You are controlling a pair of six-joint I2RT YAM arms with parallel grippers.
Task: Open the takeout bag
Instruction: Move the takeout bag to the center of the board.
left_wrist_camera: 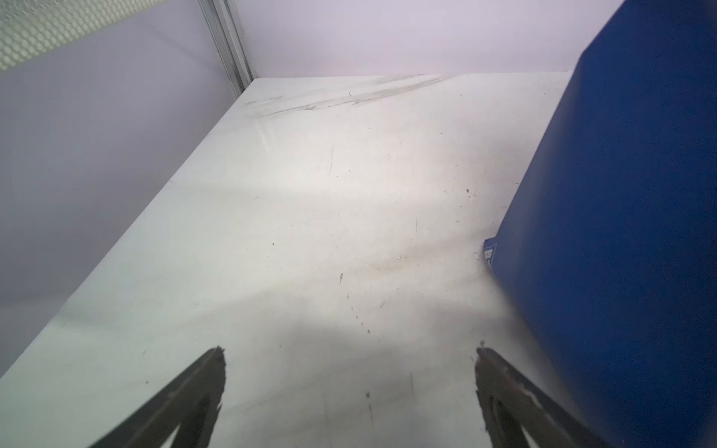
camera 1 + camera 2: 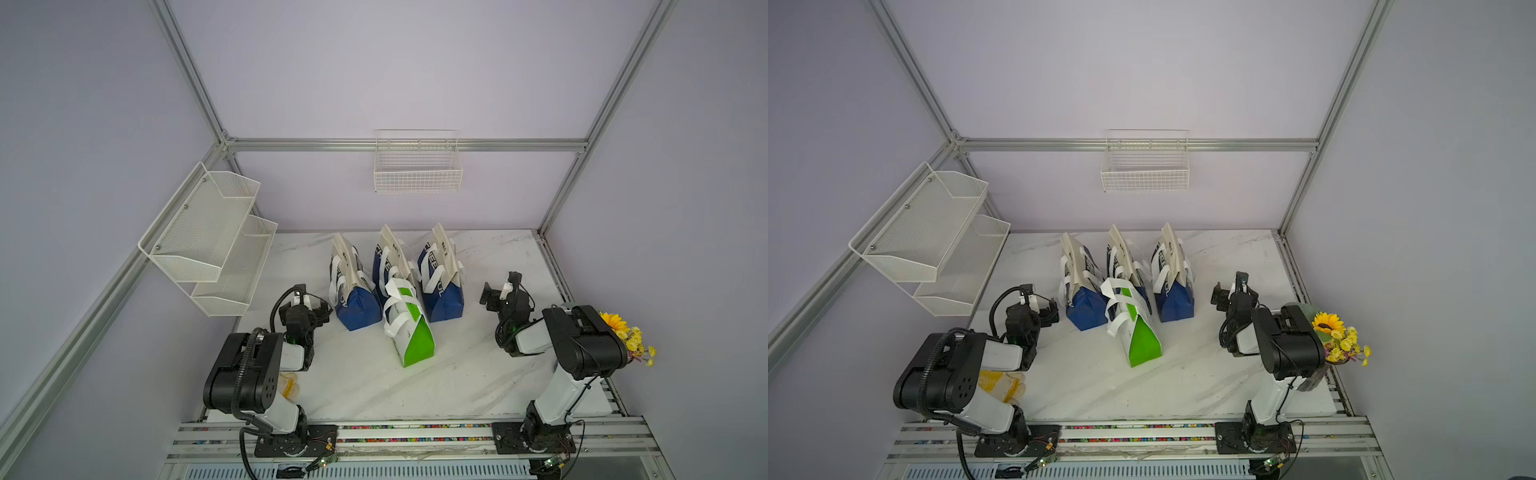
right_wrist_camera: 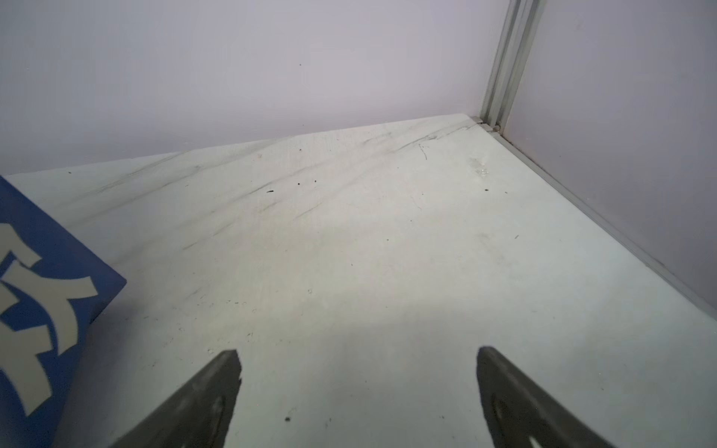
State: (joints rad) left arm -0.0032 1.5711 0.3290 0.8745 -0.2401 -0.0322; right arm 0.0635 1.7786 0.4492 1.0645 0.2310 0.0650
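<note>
Four bags stand on the marble-patterned counter (image 2: 457,374). The green takeout bag (image 2: 409,332) is out front, nearer the arms and roughly midway between them. Its top is pinched shut and its white handles droop down its side. Behind it is a row of three: the left blue bag (image 2: 353,303), the middle blue bag (image 2: 388,257), which it partly hides, and the right blue bag (image 2: 442,295).

Both top views show the left gripper (image 2: 320,309) low beside the left blue bag and the right gripper (image 2: 492,295) near the right blue bag. Neither touches anything.

Only the wrist views show the jaws clearly. In the left wrist view the left gripper (image 1: 349,357) has its jaws spread wide over bare counter. The left blue bag's plain side (image 1: 620,232) stands just beside one finger. In the right wrist view the right gripper (image 3: 359,357) is equally wide and empty. The right blue bag's corner with white lettering (image 3: 46,302) sits well off to one side.

Neither wrist view shows the green takeout bag.

Only the top views take in the whole mesh shelf (image 2: 199,241), the wire basket (image 2: 417,174) and the yellow flowers (image 2: 1337,332). A yellow-and-white object (image 2: 1000,384) under the left arm shows more fully in one top view; what it is I cannot tell.
</note>
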